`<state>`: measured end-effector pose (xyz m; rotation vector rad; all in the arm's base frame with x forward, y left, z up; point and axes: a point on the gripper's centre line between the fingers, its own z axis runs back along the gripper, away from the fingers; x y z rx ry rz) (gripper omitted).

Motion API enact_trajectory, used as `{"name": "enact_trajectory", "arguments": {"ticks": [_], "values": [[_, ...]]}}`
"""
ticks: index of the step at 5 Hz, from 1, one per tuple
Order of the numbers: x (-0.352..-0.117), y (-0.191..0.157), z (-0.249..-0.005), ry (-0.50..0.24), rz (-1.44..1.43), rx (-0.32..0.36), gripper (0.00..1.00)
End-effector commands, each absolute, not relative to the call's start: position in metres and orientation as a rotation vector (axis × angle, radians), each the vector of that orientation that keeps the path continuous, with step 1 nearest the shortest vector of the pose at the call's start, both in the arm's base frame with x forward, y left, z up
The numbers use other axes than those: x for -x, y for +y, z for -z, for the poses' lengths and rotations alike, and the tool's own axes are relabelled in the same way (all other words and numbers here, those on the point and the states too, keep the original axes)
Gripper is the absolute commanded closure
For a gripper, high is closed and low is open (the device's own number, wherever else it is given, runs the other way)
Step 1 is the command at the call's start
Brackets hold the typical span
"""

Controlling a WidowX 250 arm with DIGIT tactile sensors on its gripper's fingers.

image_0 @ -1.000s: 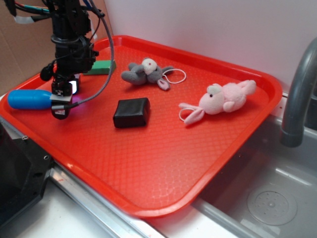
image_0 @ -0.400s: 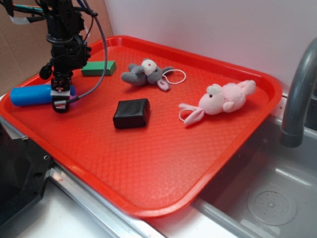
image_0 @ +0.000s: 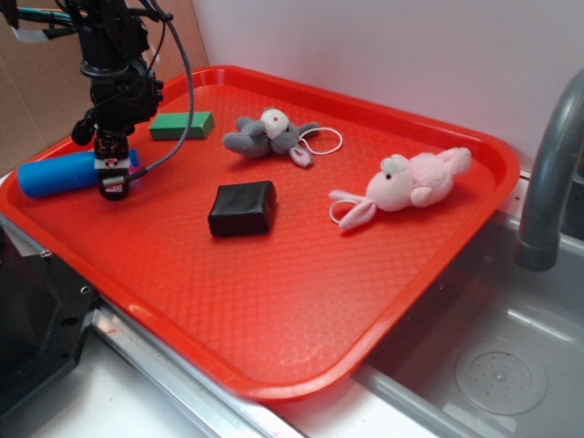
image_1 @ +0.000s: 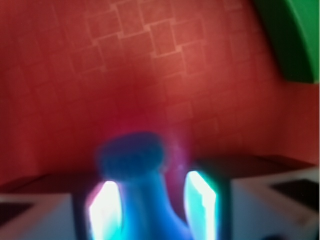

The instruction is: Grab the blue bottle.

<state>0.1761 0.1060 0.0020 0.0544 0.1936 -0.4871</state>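
Note:
The blue bottle point(image_0: 55, 173) lies on its side at the left edge of the red tray point(image_0: 274, 301), neck pointing right. My gripper point(image_0: 111, 181) reaches down over the neck end. In the wrist view the bottle's neck and cap point(image_1: 132, 155) sit between the two glowing pads, and my gripper point(image_1: 152, 182) is shut on it: the left pad lies against the neck and the right pad meets the shoulder lower down. The picture is blurred.
A green block point(image_0: 182, 125) lies just behind the gripper and shows as a green block point(image_1: 295, 40) at the upper right of the wrist view. A black pad point(image_0: 242, 207), a grey plush point(image_0: 269, 134) and a pink plush point(image_0: 406, 182) lie on the tray. A faucet point(image_0: 547, 173) and sink point(image_0: 493, 365) are at the right.
The gripper has shifted left and back over the bottle's neck and its fingers have narrowed. The bottle's neck end has swung a little toward the back.

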Motion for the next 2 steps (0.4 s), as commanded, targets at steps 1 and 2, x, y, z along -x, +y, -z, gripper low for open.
{"name": "enact_trajectory", "arguments": {"ticks": [1, 2], "values": [[-0.193, 0.079, -0.056, 0.041, 0.344, -0.055, 1.00], [-0.206, 0.059, -0.108, -0.041, 0.232, -0.041, 1.00]]}}
